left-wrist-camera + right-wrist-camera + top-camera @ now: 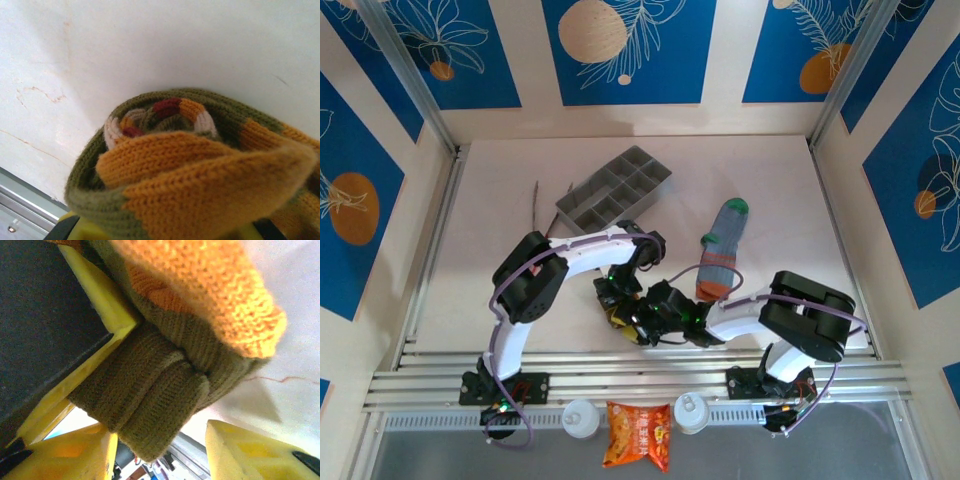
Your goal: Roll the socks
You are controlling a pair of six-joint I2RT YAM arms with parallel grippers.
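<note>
White worktop (500, 230) carries a grey tray (615, 190) toward its far edge. Right of centre lies the grey-blue sock (722, 250), flat, with its green toe toward the far edge. Near the middle of the near edge, the left gripper (617, 300) pinches the olive sock (200, 165), which is coiled into a roll. The right gripper (157, 440) has its fingers (250, 450) spread apart, one end of the roll between them.

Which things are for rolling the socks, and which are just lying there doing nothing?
For the job:
olive-brown sock, rolled into a coil
grey-blue striped sock, lying flat on the table

Just lying about:
grey compartment tray
orange snack packet
two white containers beside the packet
</note>
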